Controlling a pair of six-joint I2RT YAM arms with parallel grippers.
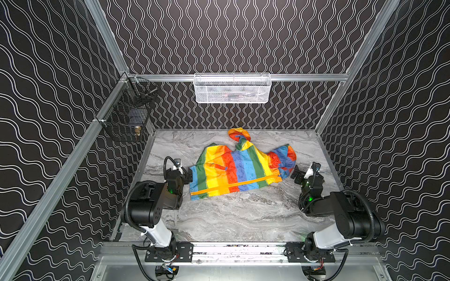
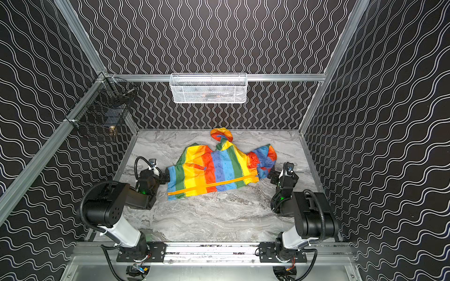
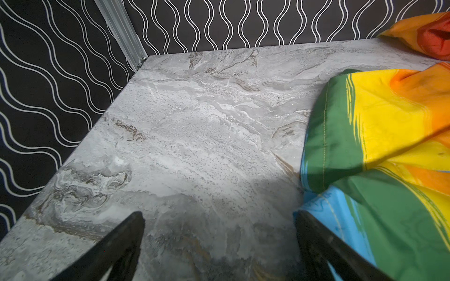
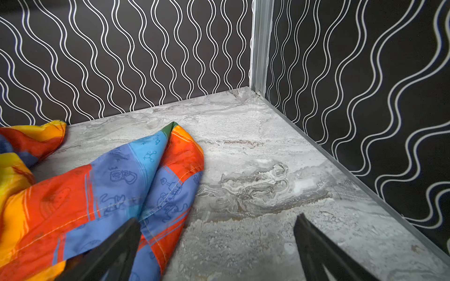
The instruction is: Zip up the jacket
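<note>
The rainbow-striped jacket (image 1: 238,167) lies spread on the marble table, hood toward the right, in both top views (image 2: 216,170). Its orange zipper band (image 1: 233,185) runs along the near edge, from lower left up to the right. My left gripper (image 1: 189,175) sits open at the jacket's left hem. In the left wrist view its gripper (image 3: 219,215) spans bare table, one finger beside the blue-green cloth (image 3: 377,133). My right gripper (image 1: 297,175) stands open by the bunched hood. In the right wrist view one finger of the gripper (image 4: 218,217) overlaps the hood (image 4: 109,185); nothing is held.
A white mesh basket (image 1: 231,88) hangs on the back rail and a black wire basket (image 1: 126,114) on the left rail. Patterned walls enclose the table (image 1: 231,219) on three sides. Both arm bases sit at the front edge.
</note>
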